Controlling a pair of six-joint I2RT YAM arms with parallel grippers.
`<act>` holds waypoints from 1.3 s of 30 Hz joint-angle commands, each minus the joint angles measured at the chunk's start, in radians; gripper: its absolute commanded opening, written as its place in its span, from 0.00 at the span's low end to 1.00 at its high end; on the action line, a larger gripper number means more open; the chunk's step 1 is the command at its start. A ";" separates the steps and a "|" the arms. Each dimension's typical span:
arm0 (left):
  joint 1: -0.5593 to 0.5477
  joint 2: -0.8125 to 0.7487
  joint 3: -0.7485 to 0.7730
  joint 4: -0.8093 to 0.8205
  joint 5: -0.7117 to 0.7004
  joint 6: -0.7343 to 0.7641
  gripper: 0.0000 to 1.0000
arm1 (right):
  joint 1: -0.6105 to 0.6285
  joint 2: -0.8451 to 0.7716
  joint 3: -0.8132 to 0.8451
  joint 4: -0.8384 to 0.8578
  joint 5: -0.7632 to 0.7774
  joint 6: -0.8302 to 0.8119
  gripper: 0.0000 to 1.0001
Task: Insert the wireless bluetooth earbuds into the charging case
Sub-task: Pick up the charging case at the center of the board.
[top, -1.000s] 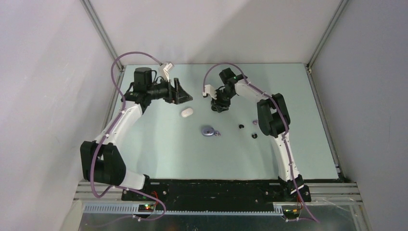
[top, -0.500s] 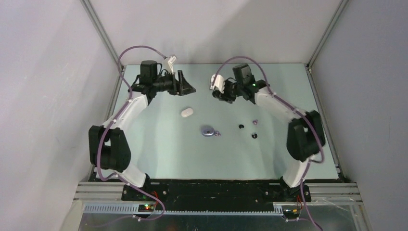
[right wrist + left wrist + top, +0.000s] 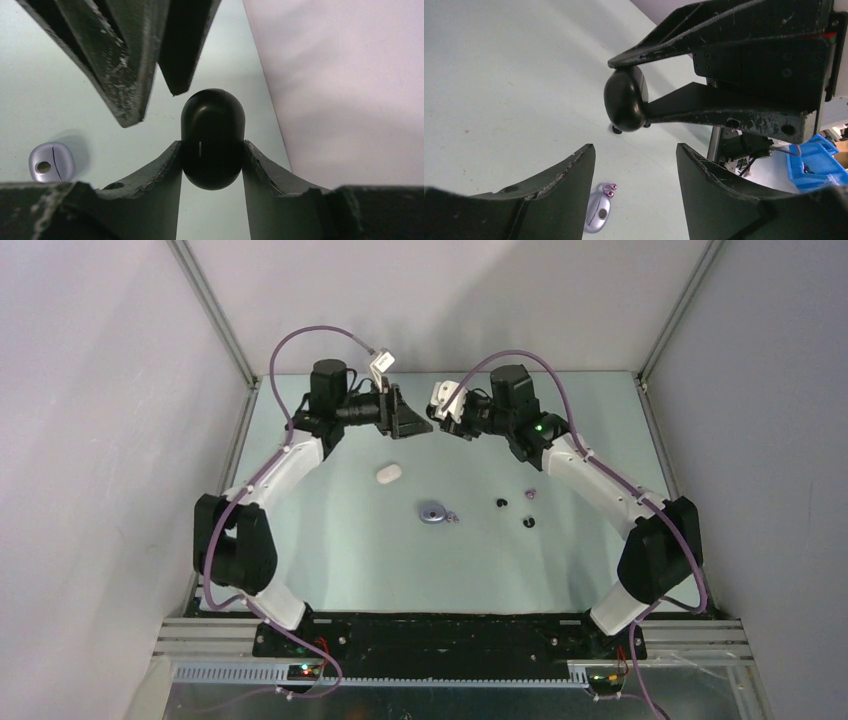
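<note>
Pale green table (image 3: 330,550) spans the floor of a grey-walled cell, and above its far side the two grippers face each other — the right gripper (image 3: 212,145) clamped on a black case (image 3: 212,120), the left gripper (image 3: 635,147) with jaws apart just before it. On the table lie a white case (image 3: 388,473), a lavender case (image 3: 432,512) and the earbuds — a lavender pair (image 3: 608,188) just beside that case, two black earbuds (image 3: 502,502) to its right.
</note>
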 commanded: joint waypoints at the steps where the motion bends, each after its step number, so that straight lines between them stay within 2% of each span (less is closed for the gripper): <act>1: 0.001 0.025 0.044 0.122 0.060 -0.079 0.65 | 0.020 -0.003 0.004 0.064 0.009 0.002 0.30; 14: 0.001 0.057 0.055 0.201 0.067 -0.149 0.49 | 0.052 -0.013 0.002 0.074 0.008 -0.021 0.30; 24: 0.001 0.060 0.033 0.265 0.097 -0.180 0.24 | 0.062 -0.008 0.001 0.071 0.017 -0.028 0.31; 26: 0.000 0.059 0.027 0.294 0.109 -0.190 0.11 | 0.063 -0.006 0.001 0.068 0.018 -0.024 0.34; 28: 0.001 0.056 0.017 0.326 0.120 -0.197 0.02 | 0.062 -0.002 0.005 0.051 0.003 -0.001 0.45; 31: 0.008 0.040 -0.019 0.426 0.161 -0.190 0.00 | 0.017 0.008 0.069 -0.126 -0.086 0.058 0.64; 33: 0.021 0.022 -0.051 0.484 0.210 -0.142 0.00 | -0.024 0.027 0.159 -0.261 -0.182 0.135 0.70; 35: 0.031 -0.001 -0.078 0.499 0.262 -0.036 0.00 | -0.063 0.055 0.290 -0.383 -0.273 0.219 0.73; 39: 0.041 -0.052 -0.124 0.444 0.311 0.210 0.00 | -0.089 0.141 0.439 -0.575 -0.405 0.254 0.72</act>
